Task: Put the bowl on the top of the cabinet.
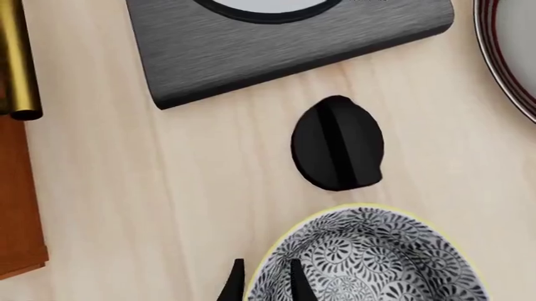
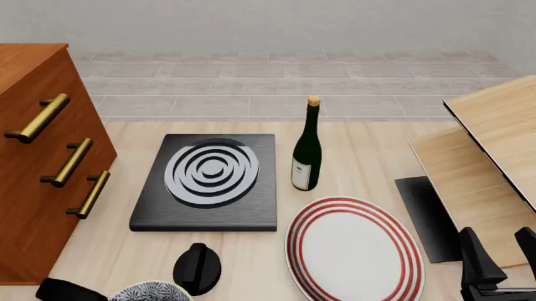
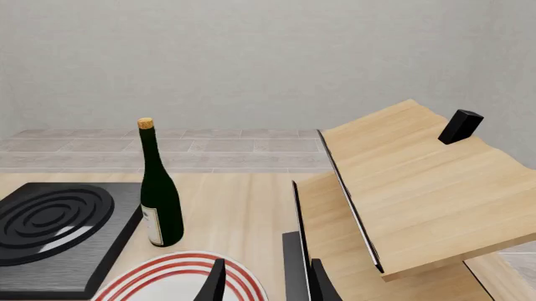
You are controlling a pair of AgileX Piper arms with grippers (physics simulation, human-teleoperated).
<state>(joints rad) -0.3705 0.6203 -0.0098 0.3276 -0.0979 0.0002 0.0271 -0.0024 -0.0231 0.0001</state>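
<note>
At the bottom edge of the front view, left of centre, we see the bowl (image 2: 150, 291) resting low on the pale wooden surface (image 2: 368, 141), only its blue-and-white patterned top showing above the frame edge. In the left wrist view the left gripper (image 1: 263, 282) straddles the bowl's cream rim, one dark finger outside the wall and one inside, though we cannot tell whether the fingers are clenched on it or merely placed around it. Just beyond the bowl lies a black knob (image 2: 198, 268), and behind that the dark stove (image 2: 207, 182) with its grey coil. The cabinet (image 2: 37, 163) fills the left side of the front view, its three brass handles facing right, well apart from the bowl. A green wine bottle (image 2: 307, 147) stands upright beside the stove, and the red-ringed plate (image 2: 353, 251) lies at lower centre-right. The right gripper (image 2: 498, 257) sits at the lower right corner, its fingers spread and holding nothing, near the tilted light-wood boards (image 2: 494, 144).
</note>
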